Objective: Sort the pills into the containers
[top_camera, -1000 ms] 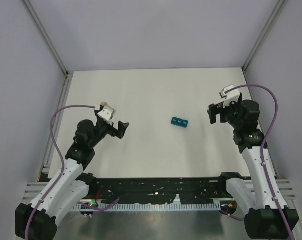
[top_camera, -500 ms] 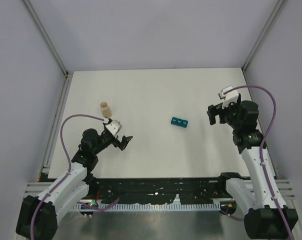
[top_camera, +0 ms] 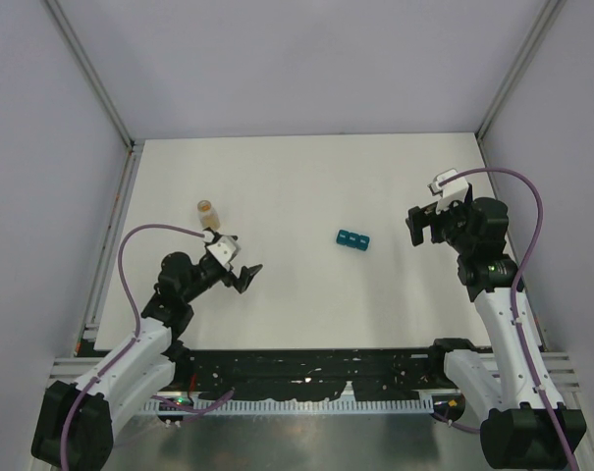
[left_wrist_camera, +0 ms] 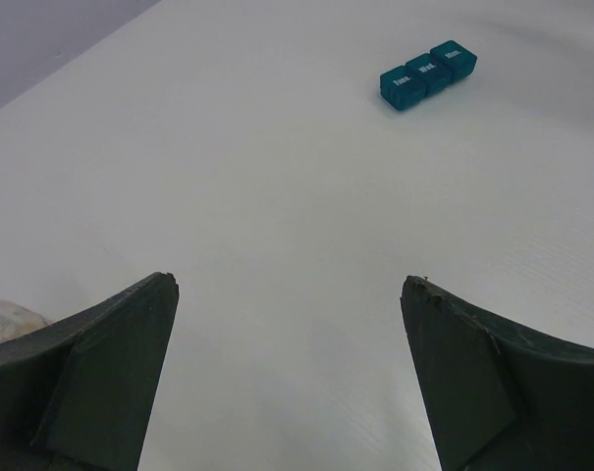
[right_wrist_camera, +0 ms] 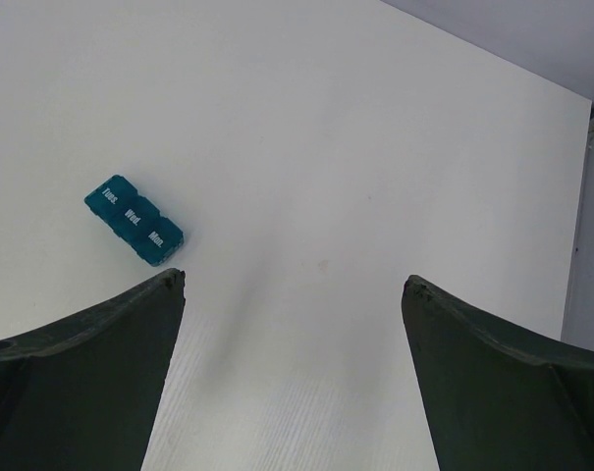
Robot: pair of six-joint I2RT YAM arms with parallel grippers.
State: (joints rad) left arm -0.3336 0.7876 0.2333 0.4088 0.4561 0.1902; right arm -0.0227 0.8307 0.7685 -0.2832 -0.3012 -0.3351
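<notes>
White tabletop (top_camera: 306,177) separates the containers (top_camera: 353,239) from the left tool (top_camera: 248,278) and right tool (top_camera: 414,225), both wide open, holding nothing.

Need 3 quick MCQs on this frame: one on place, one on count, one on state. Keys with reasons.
1. Seen from the top, where does the vial stand relative to the pill box?
A. To its left, on the left arm's side
B. To its right
C. On top of it

2. How many compartments does the pill box have?
A. Two
B. Three
C. Seven

3. What state is the left gripper in?
A. Open, holding nothing
B. Shut on the vial
C. Shut on the pill box

Key:
1 A: the vial stands apart on the table, well left of the box.
2 B: three joined squares, each lid with a day label.
3 A: its wrist view shows wide jaws with bare table between.
</notes>
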